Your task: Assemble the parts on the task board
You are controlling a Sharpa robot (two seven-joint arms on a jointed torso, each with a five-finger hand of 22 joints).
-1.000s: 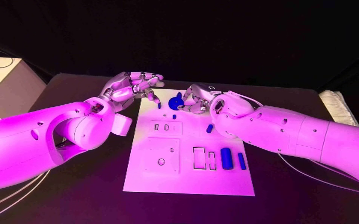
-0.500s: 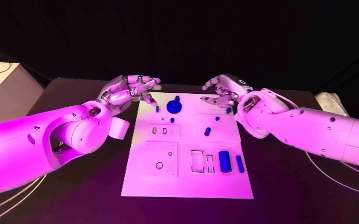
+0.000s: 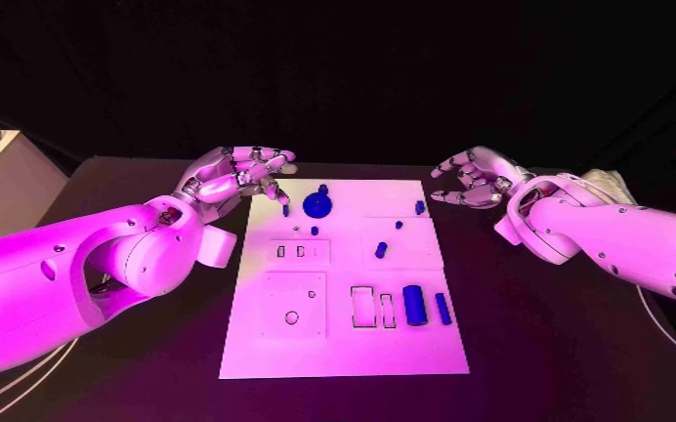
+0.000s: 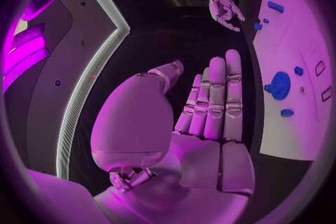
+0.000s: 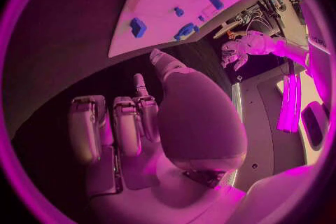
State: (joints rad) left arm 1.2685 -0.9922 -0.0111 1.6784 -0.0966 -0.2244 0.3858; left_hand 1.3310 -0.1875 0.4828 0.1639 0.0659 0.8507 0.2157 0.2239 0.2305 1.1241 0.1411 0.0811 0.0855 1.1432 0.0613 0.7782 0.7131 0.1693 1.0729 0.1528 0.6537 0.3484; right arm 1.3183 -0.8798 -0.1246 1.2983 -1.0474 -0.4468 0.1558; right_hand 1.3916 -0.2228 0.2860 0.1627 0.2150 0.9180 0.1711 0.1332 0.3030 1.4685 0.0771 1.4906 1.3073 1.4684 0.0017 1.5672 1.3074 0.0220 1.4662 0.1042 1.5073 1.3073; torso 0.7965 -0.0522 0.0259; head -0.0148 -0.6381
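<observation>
The right hand [image 3: 472, 178] has drawn away from the round blue part [image 3: 318, 204], which it was crowding a second ago, and now hangs over the black table [image 3: 564, 344] just off the far right corner of the task board [image 3: 345, 344]. Its fingers are curled loosely inward with nothing between them, and the right wrist view confirms an empty palm. Judging by that retreat, the round part has been set down near the board's far edge and this placement looks finished, so the next piece is probably due. The left hand [image 3: 232, 173] has barely moved; it hovers at the board's far left corner, fingers straight and close together, holding nothing, as the left wrist view shows. The round part lies between the two hands, nearer the left one and well apart from the right. Small blue pieces [image 3: 380, 249] sit loose around mid-board, another small blue piece [image 3: 420, 207] lies near the right edge closest to the right hand, and a blue cylinder [image 3: 414, 304] with a slimmer blue bar [image 3: 443, 308] rests toward the near right, beside empty rectangular slots [image 3: 362, 307].
</observation>
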